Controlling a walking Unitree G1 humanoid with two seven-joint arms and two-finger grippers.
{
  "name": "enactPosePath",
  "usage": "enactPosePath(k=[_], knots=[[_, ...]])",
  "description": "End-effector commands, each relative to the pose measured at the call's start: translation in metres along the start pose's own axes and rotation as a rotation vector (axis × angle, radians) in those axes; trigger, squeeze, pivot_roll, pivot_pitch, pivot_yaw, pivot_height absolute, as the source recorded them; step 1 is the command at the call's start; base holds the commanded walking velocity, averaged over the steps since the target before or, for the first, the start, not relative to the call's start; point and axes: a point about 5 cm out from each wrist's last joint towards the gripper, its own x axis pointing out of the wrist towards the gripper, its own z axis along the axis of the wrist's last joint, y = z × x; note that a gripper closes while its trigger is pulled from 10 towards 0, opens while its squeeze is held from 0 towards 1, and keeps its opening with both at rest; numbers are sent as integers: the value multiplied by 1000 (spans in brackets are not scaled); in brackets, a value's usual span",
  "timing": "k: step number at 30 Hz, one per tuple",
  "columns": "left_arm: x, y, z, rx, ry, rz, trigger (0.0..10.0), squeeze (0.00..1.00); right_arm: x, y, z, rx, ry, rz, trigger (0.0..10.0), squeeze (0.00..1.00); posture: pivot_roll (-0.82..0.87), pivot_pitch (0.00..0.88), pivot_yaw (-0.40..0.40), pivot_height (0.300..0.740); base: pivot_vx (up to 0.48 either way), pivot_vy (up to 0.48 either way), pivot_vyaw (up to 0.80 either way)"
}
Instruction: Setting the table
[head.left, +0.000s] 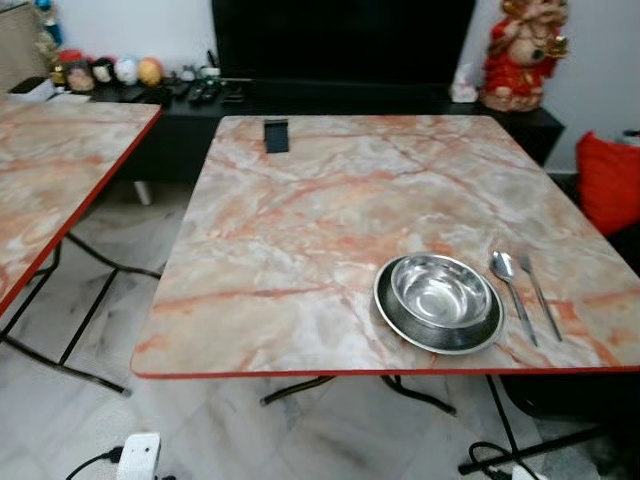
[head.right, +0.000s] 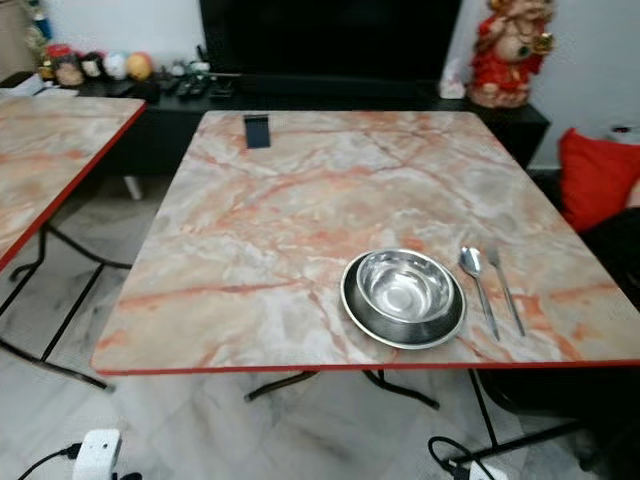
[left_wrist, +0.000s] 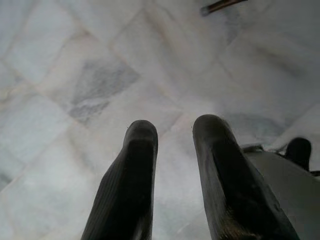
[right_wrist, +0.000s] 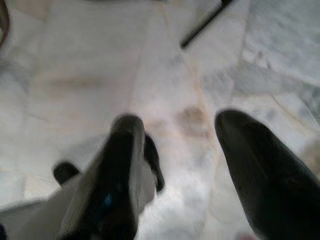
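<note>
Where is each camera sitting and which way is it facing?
Left and right eye views: on the head, facing forward and down at the marble table with bowl, plate, spoon and fork; both share this scene.
Left wrist view: looks along the open left claw at floor tiles.
Right wrist view: looks along the open right claw at the floor.
</note>
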Motion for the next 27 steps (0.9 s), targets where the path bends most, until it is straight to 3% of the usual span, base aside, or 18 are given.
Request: enactPosePath(k=[1, 18, 21, 27], knots=[[-1, 3, -7, -6, 22, 16, 10000, 0, 1, 7, 2, 3, -4, 16, 10000, 0, -4, 0, -1, 740, 0, 262, 0], [1, -4, -2, -13, 15, 6, 10000, 0, 5, 20, 17, 20, -34, 35, 10000, 0, -2, 0, 7, 740, 0, 266, 0], [1, -4, 1, -12, 10, 6, 10000, 0, 6, 21, 20, -12, -40, 37, 10000, 0, -2, 0, 8, 740, 0, 265, 0], [2, -4, 3, -16, 5, 8, 10000, 0, 6, 22, 22, -27, -43, 45, 10000, 0, 4, 0, 5, 740, 0, 249, 686]])
